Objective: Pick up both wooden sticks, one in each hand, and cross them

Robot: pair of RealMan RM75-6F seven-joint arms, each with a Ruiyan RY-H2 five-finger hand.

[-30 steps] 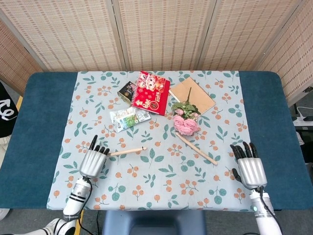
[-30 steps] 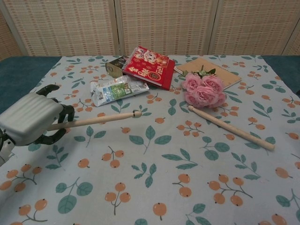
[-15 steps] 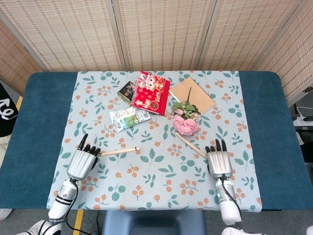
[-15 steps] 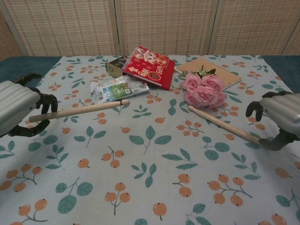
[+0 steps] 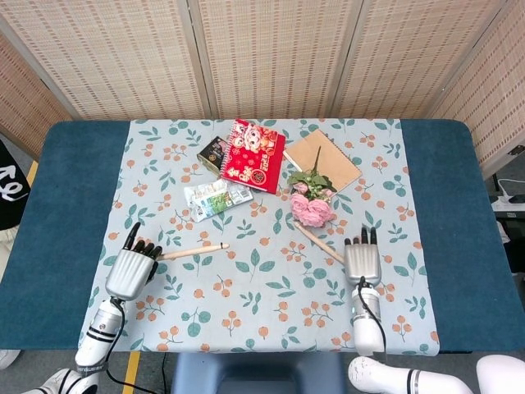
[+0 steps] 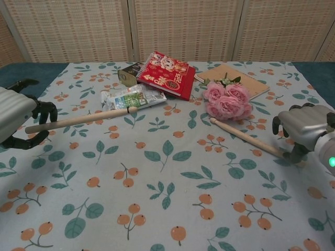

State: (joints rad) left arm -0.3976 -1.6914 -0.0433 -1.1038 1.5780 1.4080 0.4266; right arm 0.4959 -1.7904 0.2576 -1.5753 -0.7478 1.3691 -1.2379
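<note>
My left hand [image 5: 131,272] [image 6: 14,118] grips one wooden stick [image 5: 194,249] [image 6: 78,118] by its near end. It holds the stick lifted off the cloth, pointing right and slightly up. The second wooden stick [image 5: 319,240] [image 6: 245,136] lies flat on the cloth, running from the pink roses toward the right front. My right hand [image 5: 363,261] [image 6: 302,129] hovers over that stick's near end with its fingers arched down on both sides of it. The very end is hidden beneath the hand, and the stick still rests on the table.
Pink roses [image 5: 311,207] [image 6: 226,99] touch the far end of the lying stick. Behind them lie a brown notebook [image 5: 321,158], a red booklet [image 5: 253,154], a dark tin [image 5: 213,152] and a snack packet [image 5: 216,197]. The floral cloth [image 5: 262,304] covers a blue table.
My right hand came in from the right front edge and settled over the lying stick's near end. My left hand drew back to the left, carrying its stick along.
</note>
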